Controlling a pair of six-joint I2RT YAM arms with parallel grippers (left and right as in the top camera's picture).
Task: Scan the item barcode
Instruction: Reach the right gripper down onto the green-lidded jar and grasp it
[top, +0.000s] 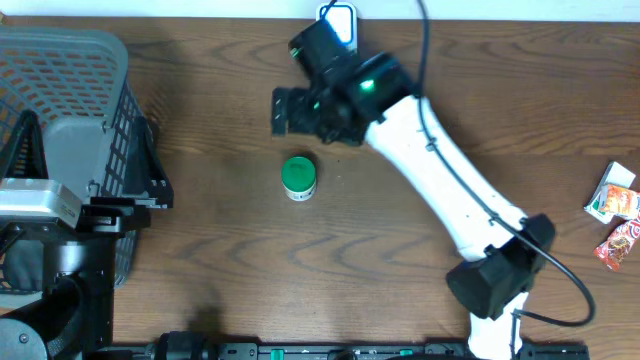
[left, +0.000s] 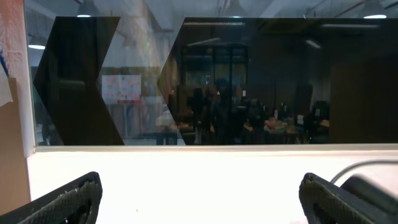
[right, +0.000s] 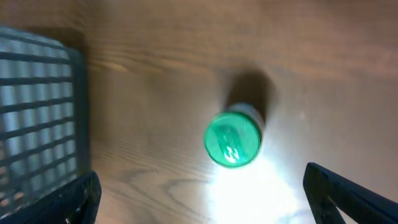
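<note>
A small white container with a green lid (top: 298, 177) stands upright on the wooden table near its middle. In the right wrist view the green lid (right: 233, 140) lies just ahead of my right gripper (right: 202, 186), whose fingers stand wide apart with nothing between them. From overhead, my right gripper (top: 285, 110) hovers a little beyond the container, apart from it. My left gripper (left: 199, 186) is open and empty, facing a dark window. No barcode shows on the container.
A grey plastic basket (top: 75, 110) fills the left side, and its wall (right: 37, 124) shows in the right wrist view. A white device (top: 338, 20) sits at the far edge. Two snack packets (top: 612, 198) (top: 620, 243) lie at the right edge.
</note>
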